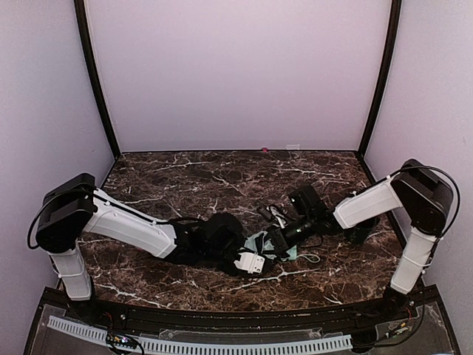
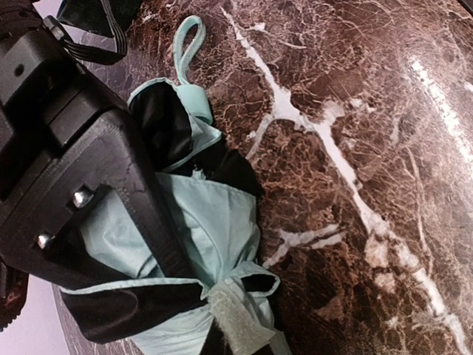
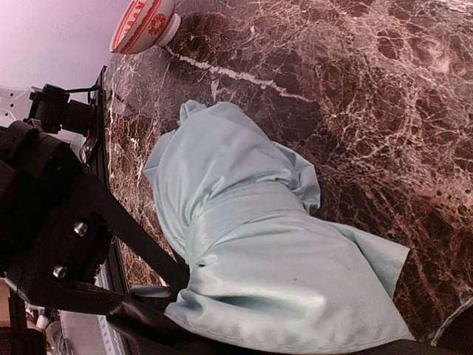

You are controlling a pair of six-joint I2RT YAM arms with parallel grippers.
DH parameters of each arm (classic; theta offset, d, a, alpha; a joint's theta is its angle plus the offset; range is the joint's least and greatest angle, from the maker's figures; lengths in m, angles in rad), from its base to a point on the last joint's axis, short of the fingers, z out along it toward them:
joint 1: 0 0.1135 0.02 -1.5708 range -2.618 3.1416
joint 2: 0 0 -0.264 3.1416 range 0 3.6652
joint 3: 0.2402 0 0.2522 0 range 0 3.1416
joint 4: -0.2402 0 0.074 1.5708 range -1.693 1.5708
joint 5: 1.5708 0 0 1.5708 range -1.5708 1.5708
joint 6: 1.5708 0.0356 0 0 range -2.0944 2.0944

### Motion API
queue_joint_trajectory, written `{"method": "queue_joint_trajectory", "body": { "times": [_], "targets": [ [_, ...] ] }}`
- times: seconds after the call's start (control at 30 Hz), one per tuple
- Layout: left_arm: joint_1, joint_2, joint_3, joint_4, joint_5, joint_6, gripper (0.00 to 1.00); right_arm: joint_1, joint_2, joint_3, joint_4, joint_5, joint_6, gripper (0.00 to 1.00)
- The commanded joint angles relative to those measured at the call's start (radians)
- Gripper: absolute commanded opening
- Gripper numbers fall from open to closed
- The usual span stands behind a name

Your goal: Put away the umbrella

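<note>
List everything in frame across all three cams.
folding umbrella of pale mint-green fabric with black lining: one, mint and black, collapsed and bunched at the table's centre, between the tools
wrist-strap loop: one, mint, flat on the marble at the umbrella's end
fuzzy closure tab: one, pale grey-green, across the fabric
red-and-white patterned bowl: one, near the table's edge, apart from the umbrella, seen only by the right wrist camera
dark brown marble-pattern table: one, white veins
small speck: one, pink, far table edge, too small to identify
left arm, right arm: two, white and black, reaching to the centre
left tool: black, shut, lying on the fabric
right tool: black, against the fabric, opening unclear
</note>
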Motion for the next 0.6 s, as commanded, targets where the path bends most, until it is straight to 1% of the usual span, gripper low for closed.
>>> {"method": "queue_joint_trajectory", "body": {
  "times": [0.0, 0.13, 0.2, 0.33, 0.43, 0.57],
  "targets": [
    [-0.052, 0.089, -0.01, -0.25, 0.128, 0.004, 0.0, -0.011, -0.022, -0.043, 0.101, 0.166, 0.077, 0.26],
    [-0.039, 0.131, 0.045, -0.298, 0.133, 0.009, 0.0, 0.004, -0.049, -0.057, 0.092, 0.168, 0.094, 0.27],
    [-0.029, 0.145, 0.065, -0.316, 0.133, 0.008, 0.0, 0.007, -0.06, -0.061, 0.056, 0.158, 0.092, 0.28],
    [-0.016, 0.149, 0.076, -0.332, 0.148, -0.005, 0.0, 0.013, -0.116, -0.079, -0.106, 0.173, 0.07, 0.32],
    [-0.01, 0.161, 0.094, -0.356, 0.164, 0.0, 0.0, 0.026, -0.178, -0.09, -0.191, 0.166, 0.069, 0.34],
    [-0.004, 0.183, 0.115, -0.38, 0.178, -0.003, 0.0, 0.047, -0.272, -0.053, -0.349, 0.153, 0.068, 0.35]
  ]
}}
